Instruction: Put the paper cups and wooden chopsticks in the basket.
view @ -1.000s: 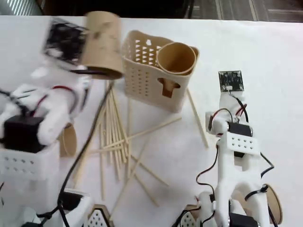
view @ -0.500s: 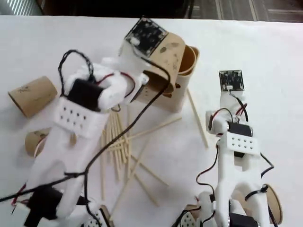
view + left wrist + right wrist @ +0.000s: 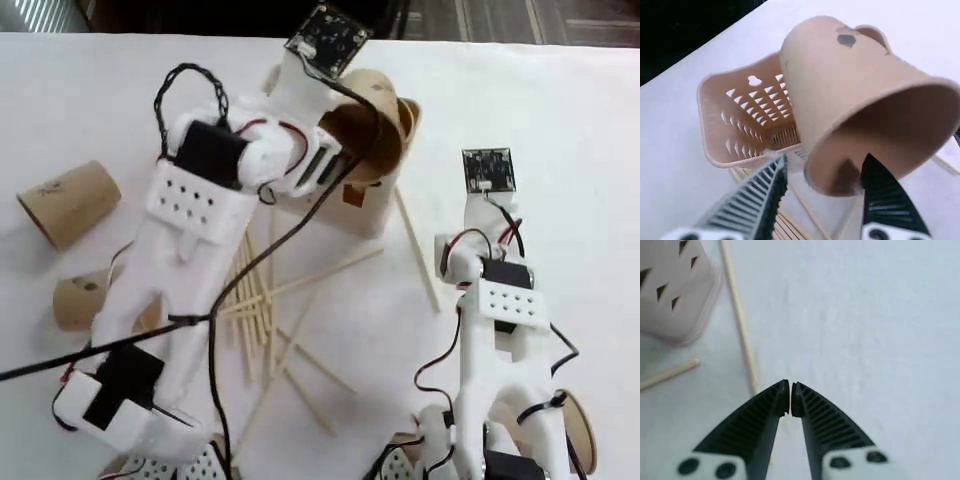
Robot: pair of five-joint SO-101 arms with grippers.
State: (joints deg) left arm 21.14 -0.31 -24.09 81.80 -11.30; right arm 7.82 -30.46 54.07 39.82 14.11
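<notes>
over the basket (image 3: 372, 215) at the far side of the white table (image 3: 560, 90), the left arm's gripper (image 3: 825, 158) has its jaws spread wide about the rim of a paper cup (image 3: 850, 85). one finger (image 3: 757, 197) lies outside the cup with a sliver of gap to the wall, and the other sits at the cup's mouth. the cup is tilted, mouth toward the wrist camera, above the basket's open top; whether it rests on anything cannot be told. a second cup (image 3: 405, 108) sits in the basket at its right end as the high view shows it, just behind the tilted one. on the table to the left of that arm, two more lie on their sides: a rear cup (image 3: 65, 200) farther back and a front cup (image 3: 82, 298) nearer, partly hidden by the arm. loose wooden chopsticks (image 3: 262, 290) lie scattered and crossed on the table in front of the basket. a single chopstick (image 3: 415, 250) lies apart, to the basket's right. the right gripper (image 3: 790, 399) is clenched tight and empty, tips touching, over bare table just beside that single chopstick, with a corner of the basket near. a last cup (image 3: 580, 432) sits by the right arm's base, partly hidden.
</notes>
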